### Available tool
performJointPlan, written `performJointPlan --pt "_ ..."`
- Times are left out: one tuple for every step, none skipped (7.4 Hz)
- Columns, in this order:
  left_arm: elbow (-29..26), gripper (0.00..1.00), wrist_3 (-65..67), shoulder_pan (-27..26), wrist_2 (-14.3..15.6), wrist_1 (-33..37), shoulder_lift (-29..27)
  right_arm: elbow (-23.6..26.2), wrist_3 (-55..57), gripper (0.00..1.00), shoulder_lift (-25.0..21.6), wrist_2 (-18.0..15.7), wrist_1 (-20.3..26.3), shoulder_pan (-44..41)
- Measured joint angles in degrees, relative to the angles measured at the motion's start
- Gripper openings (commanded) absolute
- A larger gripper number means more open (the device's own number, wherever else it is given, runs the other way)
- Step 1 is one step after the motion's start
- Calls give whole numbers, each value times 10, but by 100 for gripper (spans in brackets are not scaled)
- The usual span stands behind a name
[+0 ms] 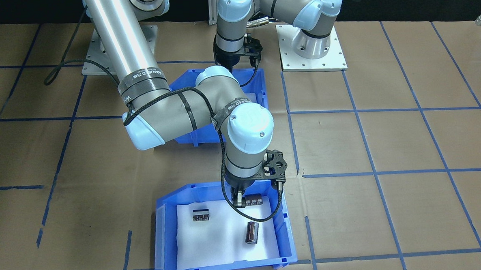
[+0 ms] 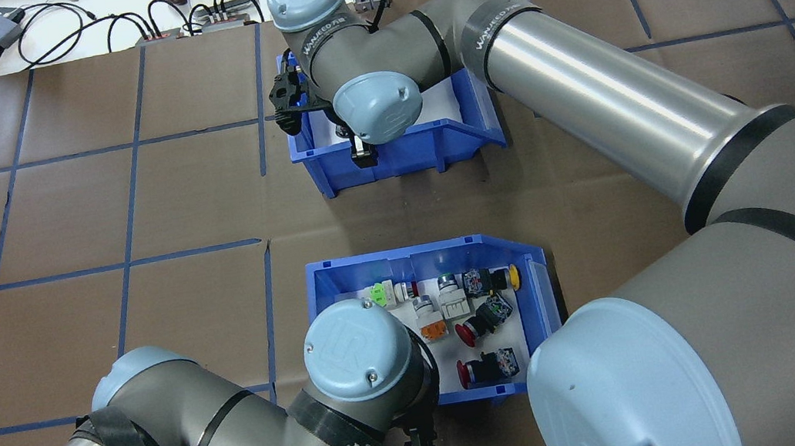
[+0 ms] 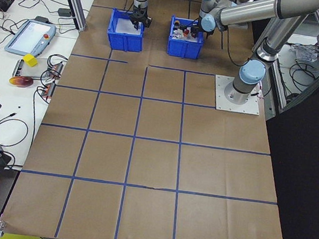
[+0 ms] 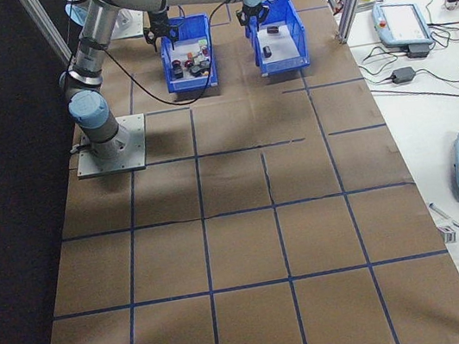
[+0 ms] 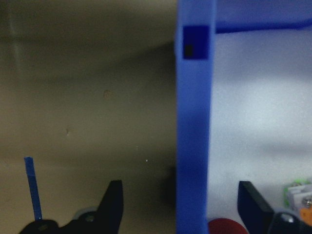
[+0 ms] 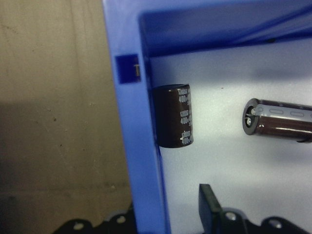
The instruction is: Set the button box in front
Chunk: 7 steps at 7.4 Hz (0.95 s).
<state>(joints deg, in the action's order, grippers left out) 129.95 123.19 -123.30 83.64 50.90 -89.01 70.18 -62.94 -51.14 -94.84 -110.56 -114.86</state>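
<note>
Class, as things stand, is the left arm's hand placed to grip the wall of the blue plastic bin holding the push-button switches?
Probably yes: the left hand is open, its fingers straddling the blue bin wall, with nothing between.

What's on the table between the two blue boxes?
Nothing but bare brown paper with a blue tape line: the overhead view shows that stretch between the button box and the other blue bin holds no objects.

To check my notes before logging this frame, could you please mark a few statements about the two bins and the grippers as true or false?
1. The left gripper straddles a button box wall, open. True.
2. The right gripper is at the button box. False: it is at the cylinder bin.
3. The cylinder bin holds three cylinders. True.
4. The button box holds only dark cylinders. False: it holds coloured buttons.
</note>
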Motion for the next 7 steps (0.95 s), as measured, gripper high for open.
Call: performJointPlan --pt "-1 0 2 -1 1 -6 3 0 0 14 -5 -8 0 -1" --pt "-3 0 0 -1 4 -6 8 -1 0 13 -11 -16 0 -1" --pt "-10 0 -4 -1 17 2 19 -1 0 13 -19 -20 0 1" --pt "-21 0 -18 3 37 24 36 2 0 12 -33 -22 0 7" --pt "-36 0 -48 15 49 57 54 7 -4 12 -49 -23 2 24" --pt "-54 0 -88 49 54 85 66 14 -17 12 -65 -22 6 54" --pt "-69 0 -136 97 56 98 66 27 -41 12 -81 -22 8 87"
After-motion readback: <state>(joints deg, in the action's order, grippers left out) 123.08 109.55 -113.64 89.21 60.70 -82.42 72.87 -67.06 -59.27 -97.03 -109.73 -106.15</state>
